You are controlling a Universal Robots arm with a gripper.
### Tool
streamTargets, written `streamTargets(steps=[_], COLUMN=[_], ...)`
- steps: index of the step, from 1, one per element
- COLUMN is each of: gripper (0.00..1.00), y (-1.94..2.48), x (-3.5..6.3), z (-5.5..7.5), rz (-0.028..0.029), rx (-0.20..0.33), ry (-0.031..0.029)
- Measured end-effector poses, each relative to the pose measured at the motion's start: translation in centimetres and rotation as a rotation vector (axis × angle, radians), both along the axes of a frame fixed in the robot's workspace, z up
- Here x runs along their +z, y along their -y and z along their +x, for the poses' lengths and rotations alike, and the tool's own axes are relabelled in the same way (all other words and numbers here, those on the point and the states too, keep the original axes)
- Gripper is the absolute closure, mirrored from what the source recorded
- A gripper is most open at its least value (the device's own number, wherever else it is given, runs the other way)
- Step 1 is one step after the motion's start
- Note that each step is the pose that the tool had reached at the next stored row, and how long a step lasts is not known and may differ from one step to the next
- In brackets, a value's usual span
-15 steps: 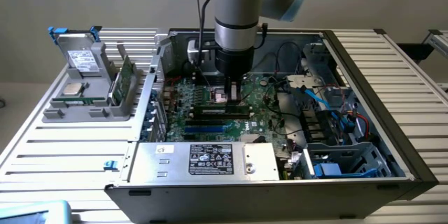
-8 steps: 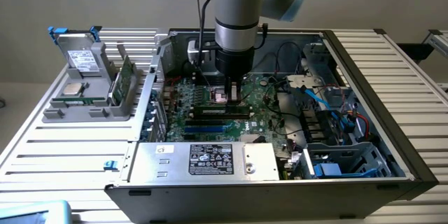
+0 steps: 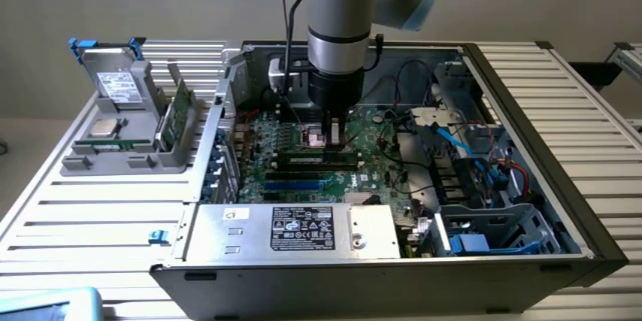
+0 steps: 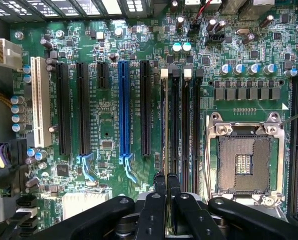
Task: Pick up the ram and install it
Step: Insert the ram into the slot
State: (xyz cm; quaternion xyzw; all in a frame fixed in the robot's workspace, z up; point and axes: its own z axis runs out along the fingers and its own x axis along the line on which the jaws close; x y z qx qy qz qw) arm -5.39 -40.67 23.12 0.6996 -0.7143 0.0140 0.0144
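While the pincer (image 4: 167,182) sits closed on the ram, its thin edge visible btwn the tips, you are low over the memory slots (image 4: 181,125), just beside the empty CPU socket (image 4: 245,160).

You can see the ram (image 3: 179,114) as a green stick standing on edge at the memory slots, in the pincer. It is inside the case, right at the pincer's tips. A thin pale edge (image 4: 164,125) runs along the slot under your tips. It is the stick you hold, but you can't tell for sure if it is seated.

Judged from that, the step in hand looks like a press on the slot, not a grasp. To do it well:
- Keep the tips centred on that one slot's line, not straddling the neighbour.
- Push straight down w/ no tilt. A stick is thin and prob. rocks if loaded off-centre.
- Go slow, since the board (image 4: 108,135) likely flexes under load.
- Watch the white latches (image 4: 164,73) at the slots' far end. Their position is your best cue for seating.
- Stay off the socket. Its contacts are exposed and close to your tips, so any sideways drift is a risk.
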Motion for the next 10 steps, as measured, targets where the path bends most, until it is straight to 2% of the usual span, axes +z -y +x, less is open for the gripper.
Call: streamTargets(steps=[10], gripper=[0.87], y=[-0.11], x=[-0.04], z=[-0.01], rz=[-0.0001], rx=[0.0], ry=[0.0])
